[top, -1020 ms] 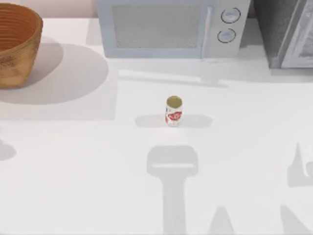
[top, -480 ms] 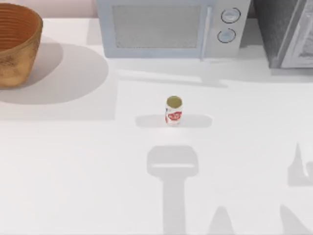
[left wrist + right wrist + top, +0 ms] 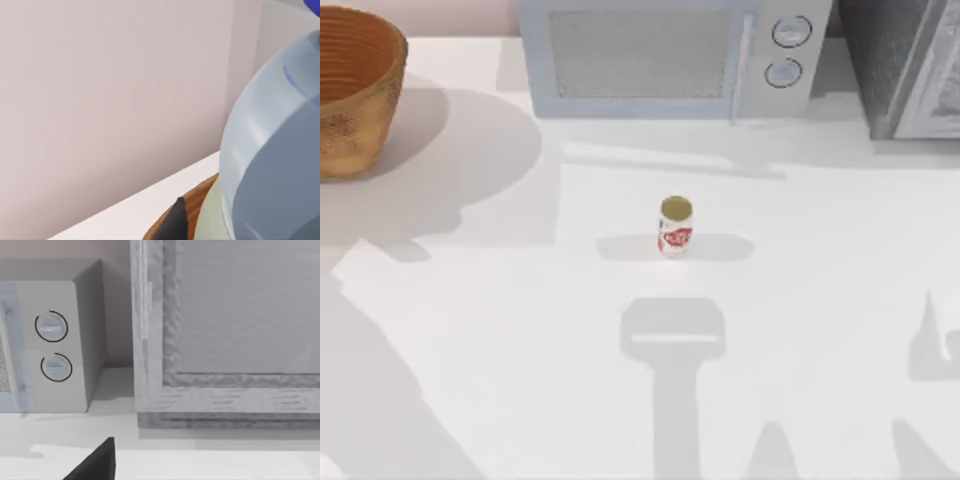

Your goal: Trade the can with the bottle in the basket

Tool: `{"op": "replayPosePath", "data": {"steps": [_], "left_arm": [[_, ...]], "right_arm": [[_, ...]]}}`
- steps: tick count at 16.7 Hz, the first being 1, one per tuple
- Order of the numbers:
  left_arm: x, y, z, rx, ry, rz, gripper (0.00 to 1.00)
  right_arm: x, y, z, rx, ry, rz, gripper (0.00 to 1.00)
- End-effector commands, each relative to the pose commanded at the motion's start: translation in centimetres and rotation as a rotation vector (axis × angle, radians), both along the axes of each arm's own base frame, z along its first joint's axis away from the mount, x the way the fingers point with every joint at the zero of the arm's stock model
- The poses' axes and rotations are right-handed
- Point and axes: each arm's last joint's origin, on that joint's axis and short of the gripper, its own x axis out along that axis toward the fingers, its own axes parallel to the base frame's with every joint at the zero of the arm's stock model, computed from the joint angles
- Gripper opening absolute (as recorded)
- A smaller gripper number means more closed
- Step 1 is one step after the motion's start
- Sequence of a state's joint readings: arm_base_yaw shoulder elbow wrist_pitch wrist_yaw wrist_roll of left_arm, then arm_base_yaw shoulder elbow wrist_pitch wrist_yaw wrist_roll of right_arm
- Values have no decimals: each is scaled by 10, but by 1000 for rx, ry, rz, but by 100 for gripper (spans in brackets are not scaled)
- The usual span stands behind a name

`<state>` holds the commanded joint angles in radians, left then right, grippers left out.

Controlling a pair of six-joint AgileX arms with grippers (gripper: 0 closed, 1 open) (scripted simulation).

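The can point(image 3: 675, 226), white with red markings and a golden top, stands upright mid-table. The woven orange-brown basket point(image 3: 350, 95) sits at the far left back corner. In the left wrist view a translucent blue-grey bottle point(image 3: 280, 150) looms very close above the basket's rim point(image 3: 200, 195). My left gripper point(image 3: 235, 230) is shut on the bottle, with one dark fingertip point(image 3: 174, 220) lying beside it. My right gripper point(image 3: 95, 465) shows as a dark corner facing the back right of the table, far from the can.
A pale grey microwave point(image 3: 670, 55) stands along the back edge behind the can. A grey cabinet point(image 3: 905, 65) fills the back right corner. Arm shadows fall across the front of the table, a broad one at the lower left.
A broad arm shadow has spread over the table's lower left. The can and basket have not moved.
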<state>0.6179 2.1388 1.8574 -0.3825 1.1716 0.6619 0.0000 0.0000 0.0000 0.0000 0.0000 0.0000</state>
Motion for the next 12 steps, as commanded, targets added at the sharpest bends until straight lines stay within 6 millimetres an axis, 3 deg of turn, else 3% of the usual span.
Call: {"op": "replayPosePath", "data": {"steps": [5,12], "left_arm": [[20,-47,41,-36,-8,-169,0],[21,-49,43,-37,-8,-176,0]], "right_arm": [[0,0,0,0,0,0,100],[0,0,0,0,0,0,100]]}}
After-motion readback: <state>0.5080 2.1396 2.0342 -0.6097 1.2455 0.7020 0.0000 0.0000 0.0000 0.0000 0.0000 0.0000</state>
